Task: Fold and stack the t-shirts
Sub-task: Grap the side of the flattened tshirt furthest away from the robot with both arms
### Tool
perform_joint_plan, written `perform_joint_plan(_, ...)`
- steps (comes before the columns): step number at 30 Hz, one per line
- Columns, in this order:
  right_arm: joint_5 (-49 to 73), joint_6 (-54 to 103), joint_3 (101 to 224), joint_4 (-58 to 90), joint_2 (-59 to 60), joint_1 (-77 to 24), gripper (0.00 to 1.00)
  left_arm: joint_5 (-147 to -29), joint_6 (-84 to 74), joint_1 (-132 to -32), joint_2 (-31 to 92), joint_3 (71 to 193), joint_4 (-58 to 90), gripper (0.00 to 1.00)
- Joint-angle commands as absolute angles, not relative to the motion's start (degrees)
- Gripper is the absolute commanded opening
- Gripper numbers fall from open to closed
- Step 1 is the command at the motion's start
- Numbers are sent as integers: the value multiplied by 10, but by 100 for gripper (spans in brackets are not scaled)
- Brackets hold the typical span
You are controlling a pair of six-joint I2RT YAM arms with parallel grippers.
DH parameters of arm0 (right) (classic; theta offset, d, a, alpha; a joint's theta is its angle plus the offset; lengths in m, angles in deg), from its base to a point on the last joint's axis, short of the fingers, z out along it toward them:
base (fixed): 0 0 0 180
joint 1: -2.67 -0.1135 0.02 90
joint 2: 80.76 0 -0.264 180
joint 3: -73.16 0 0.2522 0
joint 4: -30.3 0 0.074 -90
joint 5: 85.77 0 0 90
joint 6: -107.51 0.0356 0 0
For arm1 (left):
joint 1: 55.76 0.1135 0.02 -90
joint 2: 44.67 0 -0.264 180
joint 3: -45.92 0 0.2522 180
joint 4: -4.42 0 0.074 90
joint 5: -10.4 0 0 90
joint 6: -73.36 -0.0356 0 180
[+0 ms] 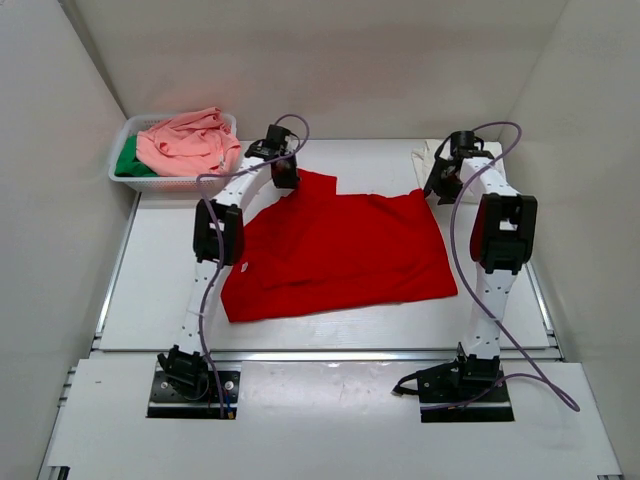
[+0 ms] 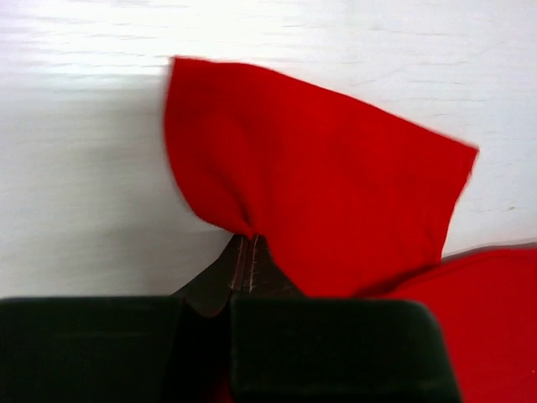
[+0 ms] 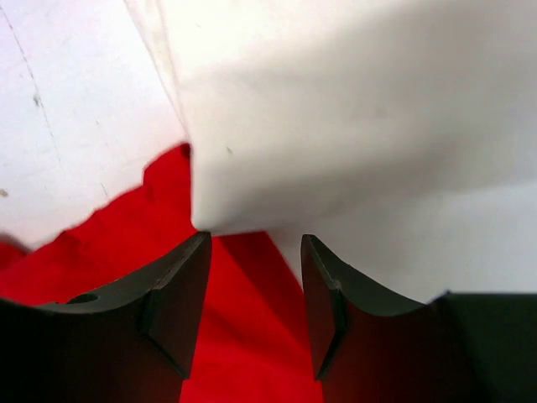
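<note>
The red t-shirt (image 1: 340,255) lies spread and unfolded on the bench (image 1: 160,290). One far corner is clamped in the shut jaws of the left gripper (image 2: 247,248). The right gripper (image 3: 256,252) hovers at the shirt's far right edge, jaws apart and empty, beside the cream-white t-shirt (image 1: 425,155). No stack shows, so folding looks barely begun. The white mesh basket (image 1: 160,185) at far left holds the salmon-pink t-shirt (image 1: 190,145) heaped over the green t-shirt (image 1: 128,160).

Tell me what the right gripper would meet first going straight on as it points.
Probably the cream-white t-shirt, just ahead of the right gripper, with the red t-shirt beneath; depth unclear.
</note>
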State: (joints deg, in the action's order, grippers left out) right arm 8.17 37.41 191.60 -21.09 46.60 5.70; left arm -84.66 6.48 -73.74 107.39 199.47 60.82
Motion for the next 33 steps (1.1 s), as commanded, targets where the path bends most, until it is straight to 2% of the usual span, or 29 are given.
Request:
perform_joint_plan(1,89,372,1962,-192,479,37,45,-840,61,-711,960,1929,578,0)
perform_joint_plan(11,70,363,2053,-224,543,5,45,-837,64,-668,853,1769,515,0)
perform_joint_plan(21,36,354,2104,-262,593,-12,44,-845,53,-657,836,1762,526,0)
perform_joint_plan(23,22,355,2103,-270,594,-13,39,-856,56,-650,829,1754,518,0)
perform_joint_plan(29,-10,354,2104,-291,587,-18,10,-859,58,-650,821,1745,518,0)
perform_joint_plan(31,-16,356,2102,-298,581,-22,5,-860,59,-650,821,1745,517,0)
perform_joint_plan(33,-20,351,2098,-295,571,-22,7,-867,58,-649,822,1748,518,0)
